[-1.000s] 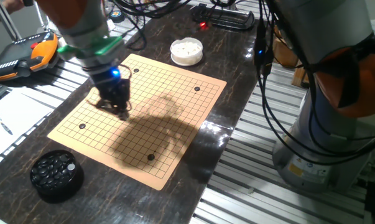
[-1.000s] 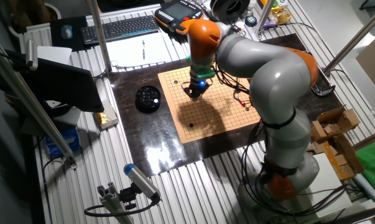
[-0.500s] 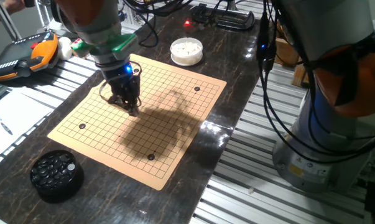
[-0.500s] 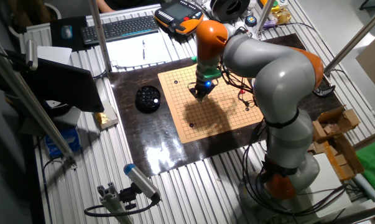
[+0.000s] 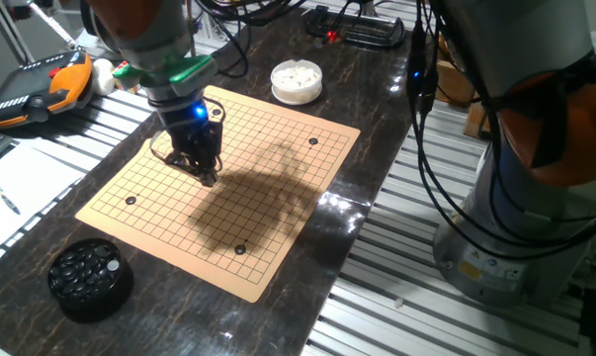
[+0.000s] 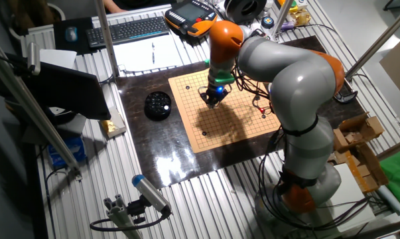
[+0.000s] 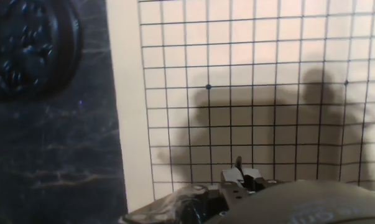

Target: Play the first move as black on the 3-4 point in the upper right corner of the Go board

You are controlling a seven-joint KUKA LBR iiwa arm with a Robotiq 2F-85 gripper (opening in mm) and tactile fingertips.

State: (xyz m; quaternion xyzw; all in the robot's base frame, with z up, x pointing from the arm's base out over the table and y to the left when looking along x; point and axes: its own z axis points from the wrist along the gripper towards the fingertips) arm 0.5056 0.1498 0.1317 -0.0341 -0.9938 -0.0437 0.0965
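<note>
Hovering low over the Go board [image 5: 228, 178], my claw [image 5: 207, 176] points down at the grid, a blue light glowing on the body just above it; from one fixed view it sits over the left-centre part of the board, and in the other fixed view the claw [image 6: 212, 103] hangs over the far half. My fingers are dark and close together at the tip, but I cannot tell whether they are pinched on a stone or merely narrow, since nothing between them can be made out. In the hand view only a bit of the fingers [image 7: 239, 171] shows at the bottom edge, over the shadowed grid of the board [image 7: 249, 81]. Black stones fill a round dark bowl [image 5: 90, 278] on the table [image 5: 377, 109] near the board's near-left corner, well apart from my claw; the same bowl [image 6: 158, 105] lies left of the board in the other fixed view and fills the top-left corner of the hand view [image 7: 32, 46]. A white bowl of white stones [image 5: 297, 81] stands beyond the board's far edge. Four black stones [image 5: 240, 249] already seem to lie on the board, though they may be printed dots.
</note>
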